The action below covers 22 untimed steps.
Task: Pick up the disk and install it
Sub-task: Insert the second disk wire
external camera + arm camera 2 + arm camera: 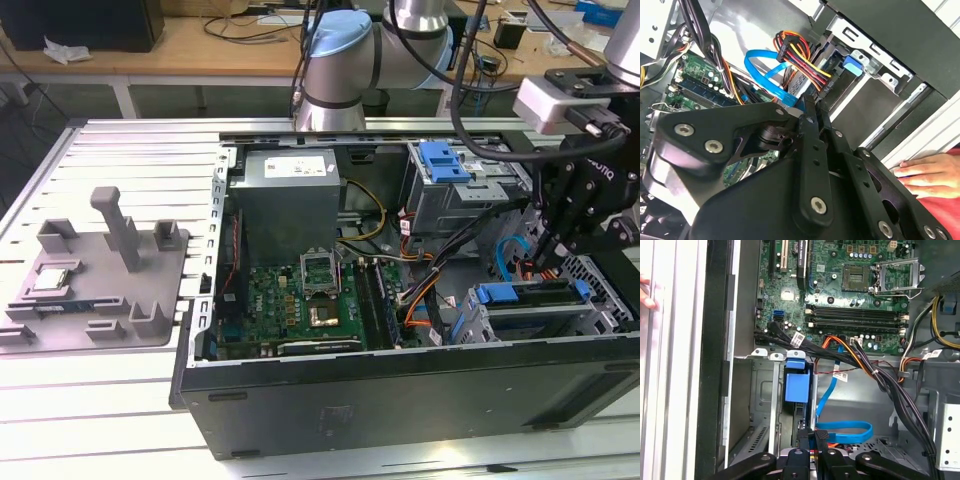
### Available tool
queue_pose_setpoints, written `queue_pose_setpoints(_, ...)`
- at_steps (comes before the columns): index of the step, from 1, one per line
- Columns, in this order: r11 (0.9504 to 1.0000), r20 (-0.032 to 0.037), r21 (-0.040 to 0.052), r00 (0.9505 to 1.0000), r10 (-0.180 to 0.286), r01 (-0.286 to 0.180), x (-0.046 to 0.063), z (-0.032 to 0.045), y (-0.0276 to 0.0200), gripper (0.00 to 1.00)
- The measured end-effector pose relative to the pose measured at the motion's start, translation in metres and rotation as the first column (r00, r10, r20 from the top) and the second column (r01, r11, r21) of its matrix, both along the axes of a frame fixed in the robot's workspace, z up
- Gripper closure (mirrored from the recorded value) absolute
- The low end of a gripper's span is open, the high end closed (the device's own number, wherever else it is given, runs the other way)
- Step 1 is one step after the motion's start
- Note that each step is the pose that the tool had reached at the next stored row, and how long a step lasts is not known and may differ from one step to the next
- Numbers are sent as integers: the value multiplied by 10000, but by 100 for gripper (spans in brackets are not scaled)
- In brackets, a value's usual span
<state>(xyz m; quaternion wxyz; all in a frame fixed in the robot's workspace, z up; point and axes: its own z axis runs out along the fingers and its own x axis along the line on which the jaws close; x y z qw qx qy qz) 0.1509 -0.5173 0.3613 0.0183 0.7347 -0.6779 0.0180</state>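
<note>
Clearly the work sits at the seating stage: in the exterior view we find the hand (547,265) low inside the open computer case (400,400), at the exterior view's right, just above the lower drive cage (590,310). The disk (530,294) lies in that cage, its blue carrier frame showing along the top edge; in the first wrist view we take the blue block (796,384) ahead of the fingertips to be the same frame, though little of the silver face is visible. The hand's fingers are drawn together in both wrist views, with something thin, it seems, held between them, and their tips stand near the blue data cable (850,431). To do this step well, we judge that any push should go squarely on the carrier frame and along the cage rails, keeping the tips off the cable loop and the red-and-yellow power leads (800,60), which crowd the bay. A person's fingers (927,172) rest on the bench just beside the case, so we would keep moves slow. Counting: one arm, one hand, one disk, one motherboard (300,300) with one empty processor socket (325,316), two drive cages, the upper one (450,195) topped by a blue latch piece (444,160), and one grey fixture (100,280) on the bench (100,400) carrying one small silver chip (54,281).
</note>
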Motion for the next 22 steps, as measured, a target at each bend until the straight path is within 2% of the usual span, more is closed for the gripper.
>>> queue_pose_setpoints(4,10000,0,-1,10000,72,-72,4,1,-22,84)
queue_pose_setpoints(22,9997,0,-1,9997,251,-251,-10,-7,-49,84)
